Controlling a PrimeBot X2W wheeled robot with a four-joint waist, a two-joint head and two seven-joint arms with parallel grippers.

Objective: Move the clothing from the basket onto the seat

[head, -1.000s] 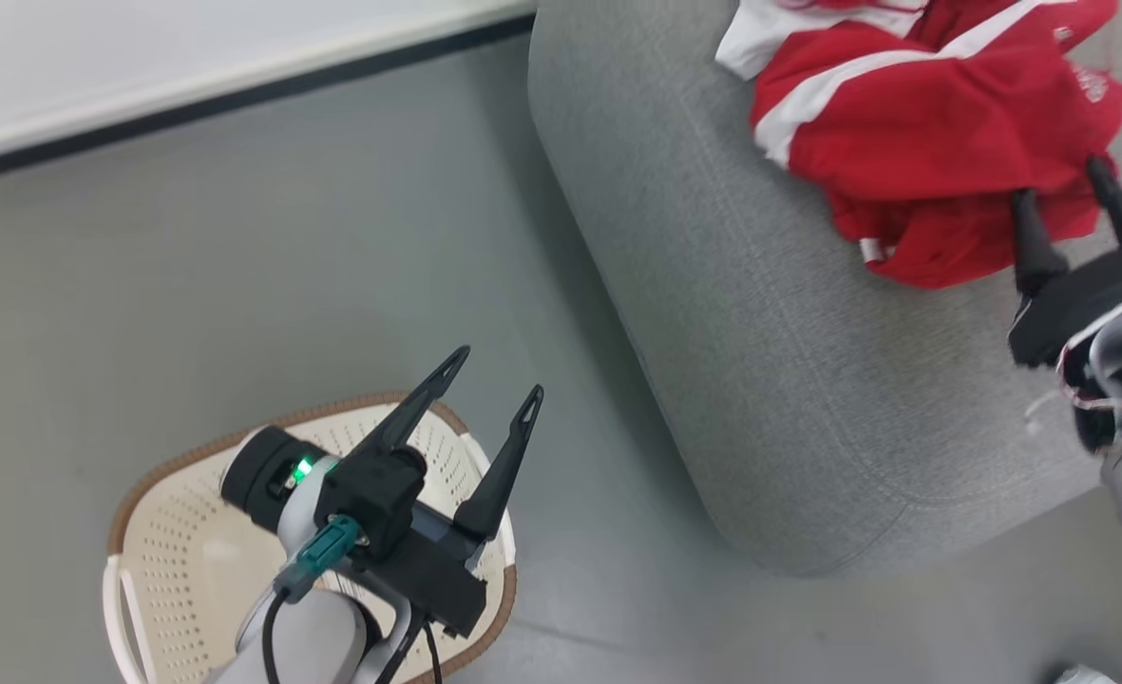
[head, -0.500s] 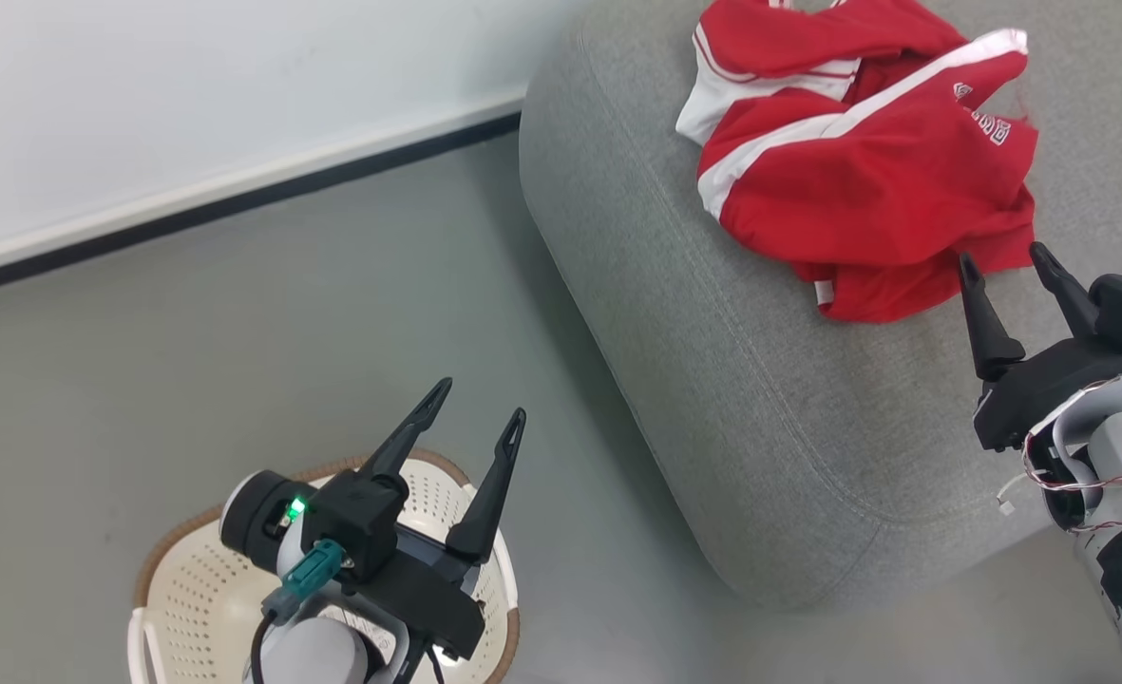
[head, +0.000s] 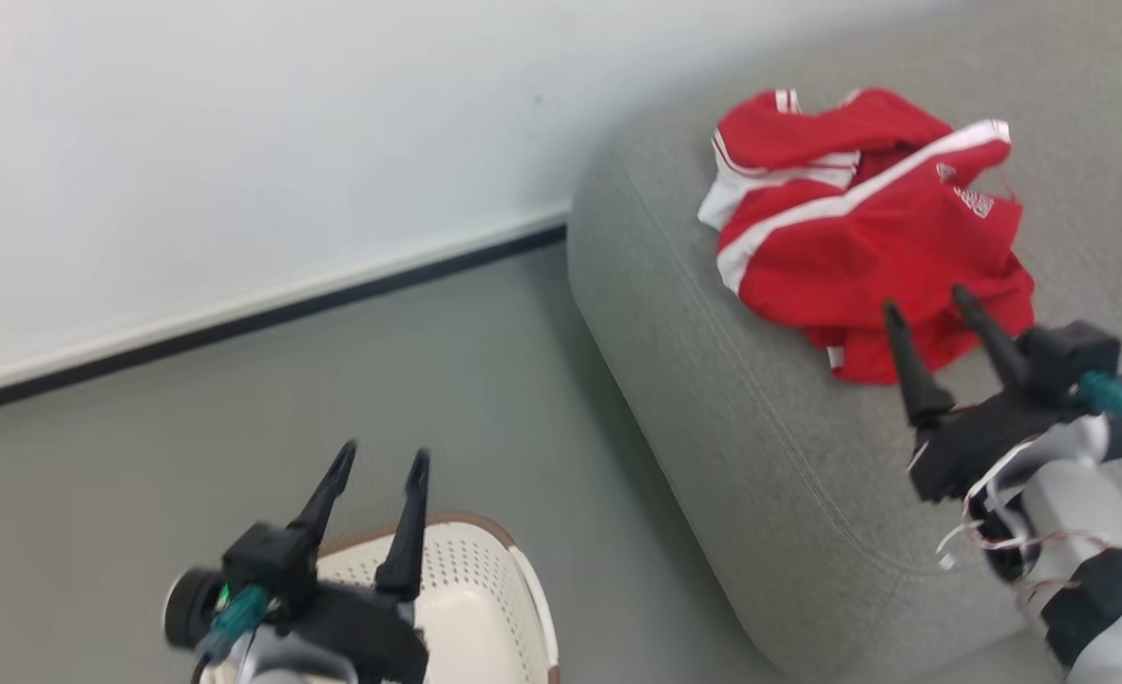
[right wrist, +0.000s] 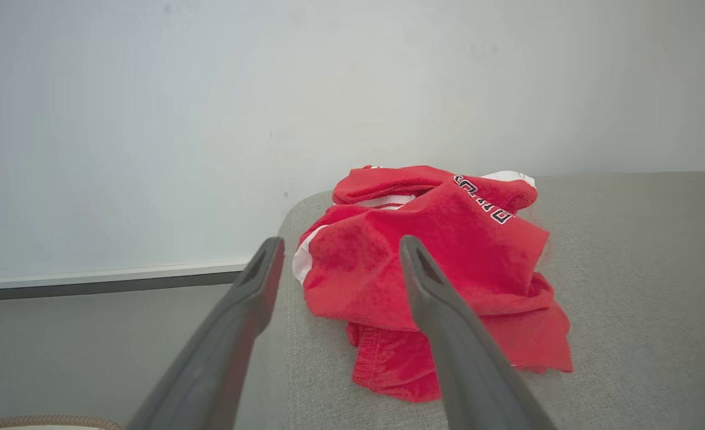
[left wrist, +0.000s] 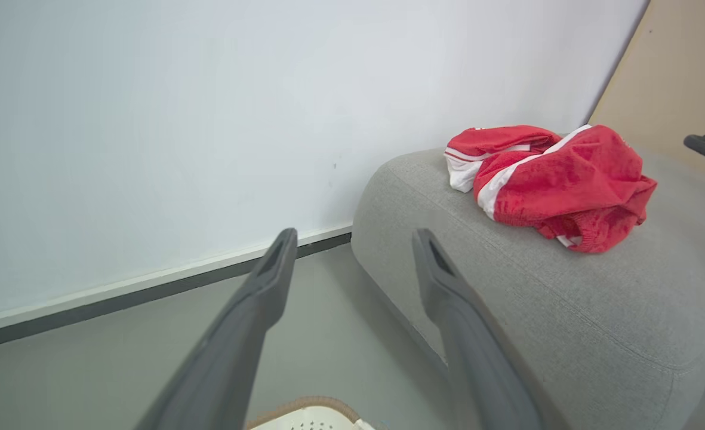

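At the right end effector (head: 926,302), spread fingers with nothing between them, tips aimed at the near hem of the clothing (head: 855,237) and, judging by the right wrist view, short of the cloth rather than in it. Open a second ago too, and at that same hem; hard to call any real retreat since, given a head view swung up toward the wall (head: 237,142) and everything carried down the picture with it. At the left end effector (head: 383,453), fingers likewise apart and empty, poised above the basket (head: 470,589); less of that basket in the head view than before, a matter of the camera and not of the basket. Beyond the fingers, the clothing in one crumpled red heap on the seat (head: 760,456), toward the end nearest the wall, white stripes showing and dark lettering on the upper piece; no telling one garment from the other at the folds. In the visible part of the basket, bare perforated plastic. Probably the close of the job: load delivered, grip let go, both pieces seemingly out of the basket and on the seat, with only a pull-back of the arms left.
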